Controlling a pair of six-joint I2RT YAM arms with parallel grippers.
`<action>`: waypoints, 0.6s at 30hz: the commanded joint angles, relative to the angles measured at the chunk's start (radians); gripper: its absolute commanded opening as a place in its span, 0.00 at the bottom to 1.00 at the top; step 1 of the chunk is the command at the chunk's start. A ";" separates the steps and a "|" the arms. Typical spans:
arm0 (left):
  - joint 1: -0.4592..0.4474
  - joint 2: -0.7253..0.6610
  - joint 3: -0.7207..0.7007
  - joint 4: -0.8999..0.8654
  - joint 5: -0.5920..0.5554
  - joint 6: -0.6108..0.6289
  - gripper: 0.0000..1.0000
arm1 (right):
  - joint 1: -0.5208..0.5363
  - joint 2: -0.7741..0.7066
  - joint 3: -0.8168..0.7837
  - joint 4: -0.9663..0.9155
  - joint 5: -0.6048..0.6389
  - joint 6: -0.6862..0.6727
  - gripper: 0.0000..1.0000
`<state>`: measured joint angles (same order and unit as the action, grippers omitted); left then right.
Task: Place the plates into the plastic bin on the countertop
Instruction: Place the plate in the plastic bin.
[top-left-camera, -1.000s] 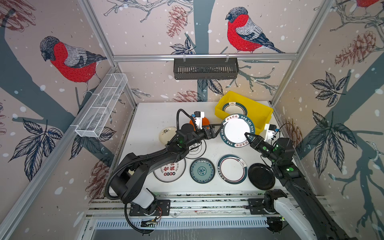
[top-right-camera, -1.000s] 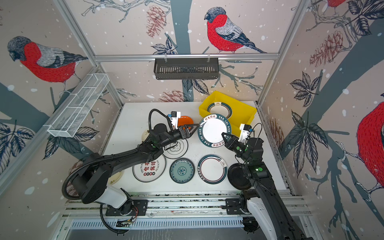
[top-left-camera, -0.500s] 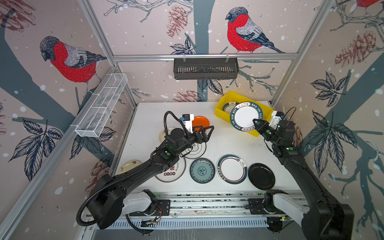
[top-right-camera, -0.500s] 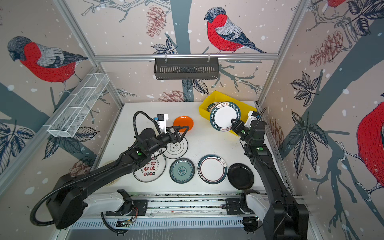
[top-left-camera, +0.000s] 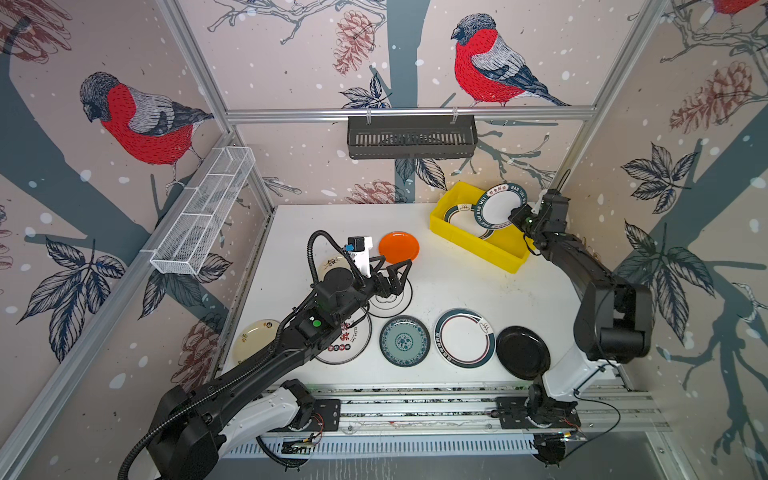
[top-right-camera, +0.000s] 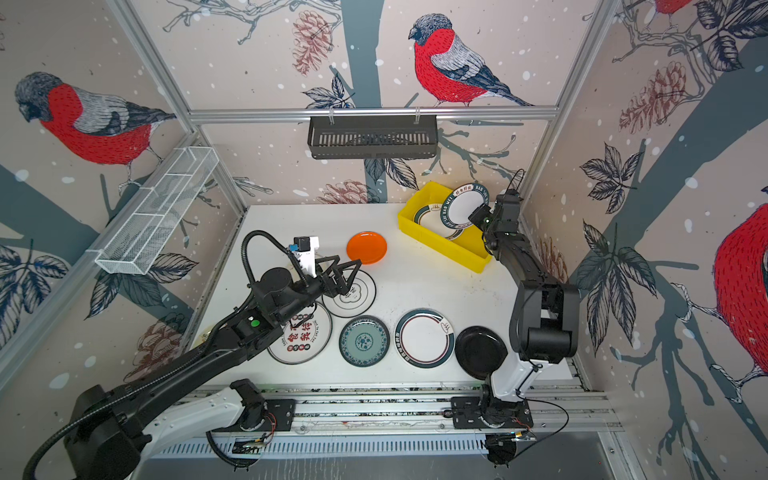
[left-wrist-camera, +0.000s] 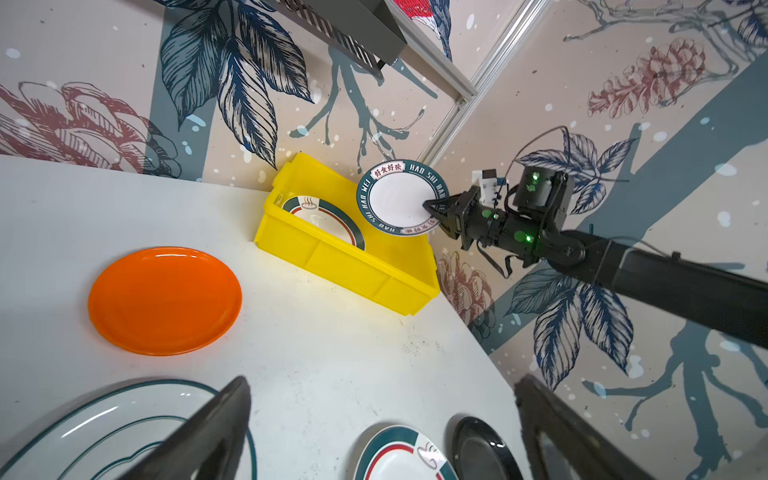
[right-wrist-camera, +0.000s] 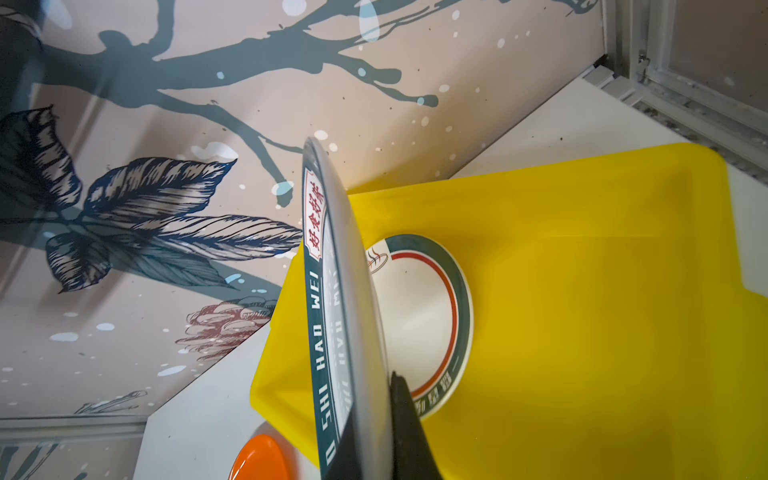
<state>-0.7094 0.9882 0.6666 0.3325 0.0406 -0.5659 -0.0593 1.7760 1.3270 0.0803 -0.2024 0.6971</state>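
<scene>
Striped plate (top-left-camera: 460, 216) inside yellow bin (top-left-camera: 478, 246)

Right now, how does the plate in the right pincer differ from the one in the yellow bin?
The held plate is pinched at its rim by the right pincer, tilted above the yellow bin; the binned plate rests inside it. The held plate's teal band carries white lettering; the binned plate's has a red inner ring. Both are round with white centres.
</scene>
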 joint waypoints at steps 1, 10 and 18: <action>0.001 -0.024 -0.012 -0.025 -0.043 0.053 0.98 | 0.012 0.098 0.114 -0.061 0.014 -0.028 0.00; 0.001 -0.044 0.012 -0.071 -0.091 0.154 0.98 | 0.037 0.342 0.344 -0.192 0.048 0.034 0.01; 0.001 -0.021 0.039 -0.073 -0.135 0.208 0.98 | 0.066 0.501 0.517 -0.281 0.047 0.024 0.03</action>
<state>-0.7090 0.9623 0.6914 0.2562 -0.0643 -0.3901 -0.0006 2.2471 1.7950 -0.1738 -0.1883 0.7330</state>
